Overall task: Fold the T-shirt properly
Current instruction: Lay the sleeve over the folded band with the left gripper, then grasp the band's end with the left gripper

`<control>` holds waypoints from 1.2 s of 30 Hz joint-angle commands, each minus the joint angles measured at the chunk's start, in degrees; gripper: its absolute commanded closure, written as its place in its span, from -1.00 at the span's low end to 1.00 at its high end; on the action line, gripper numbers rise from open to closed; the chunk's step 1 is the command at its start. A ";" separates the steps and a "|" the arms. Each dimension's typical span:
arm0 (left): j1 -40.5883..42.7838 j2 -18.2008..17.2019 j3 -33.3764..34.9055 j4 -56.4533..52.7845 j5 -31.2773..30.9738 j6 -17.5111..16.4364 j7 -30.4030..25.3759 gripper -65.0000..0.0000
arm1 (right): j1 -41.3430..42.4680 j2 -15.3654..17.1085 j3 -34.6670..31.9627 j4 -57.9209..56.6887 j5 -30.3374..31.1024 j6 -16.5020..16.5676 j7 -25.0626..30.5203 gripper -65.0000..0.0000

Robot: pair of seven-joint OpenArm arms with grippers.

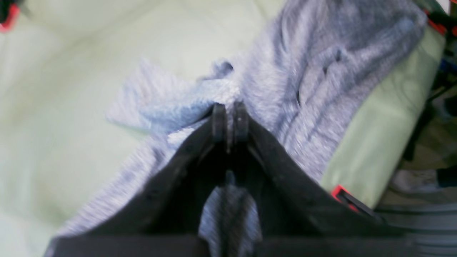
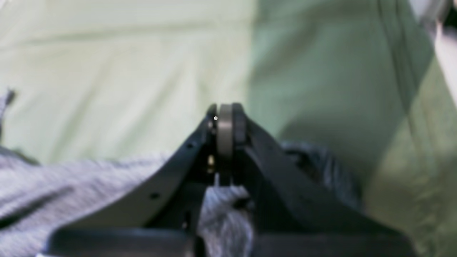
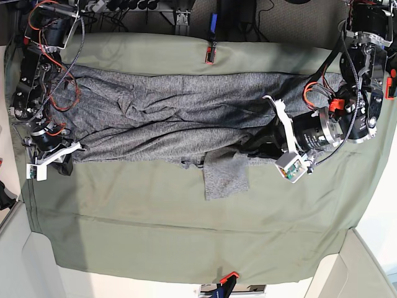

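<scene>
The heather-grey T-shirt (image 3: pixel 173 118) lies spread lengthwise across the far half of the green cloth, rumpled, with one flap (image 3: pixel 224 177) pointing toward the near side. My left gripper (image 3: pixel 251 149) is just right of the shirt's middle, shut on a pinched ridge of the knit (image 1: pixel 230 114); more grey T-shirt (image 1: pixel 321 71) lies beyond it. My right gripper (image 3: pixel 64 162) is at the shirt's left lower edge. In the right wrist view its tips (image 2: pixel 226 121) are pressed together over the green cloth, with bunched T-shirt (image 2: pixel 221 207) showing between the fingers behind them.
The olive-green cloth (image 3: pixel 186 242) covers the table, held by orange clamps at the far edge (image 3: pixel 209 54) and the near edge (image 3: pixel 228 276). Another clamp (image 1: pixel 342 196) marks the table edge near my left gripper. Cables and both arm bases (image 3: pixel 366 37) stand at the far corners.
</scene>
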 commanded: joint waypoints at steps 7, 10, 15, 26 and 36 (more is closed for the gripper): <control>2.91 -0.76 -0.59 0.79 0.72 -0.28 -1.29 0.81 | -1.16 0.31 0.02 0.20 1.09 2.93 1.55 1.00; 4.26 -0.79 -0.59 0.76 2.58 -0.28 -1.42 0.25 | -4.24 0.33 0.04 0.24 3.23 3.26 1.33 1.00; 4.22 -0.76 -0.85 0.79 4.66 3.63 -3.34 -0.03 | -8.61 0.31 0.04 0.50 6.67 3.28 1.49 1.00; -9.84 5.75 -1.70 -18.16 17.29 10.58 -16.15 -0.03 | -10.64 0.31 0.04 3.72 9.33 3.37 1.55 1.00; -27.56 15.34 -1.70 -54.42 19.45 5.03 -17.22 -0.03 | -10.54 0.28 0.04 3.72 9.42 3.45 1.40 1.00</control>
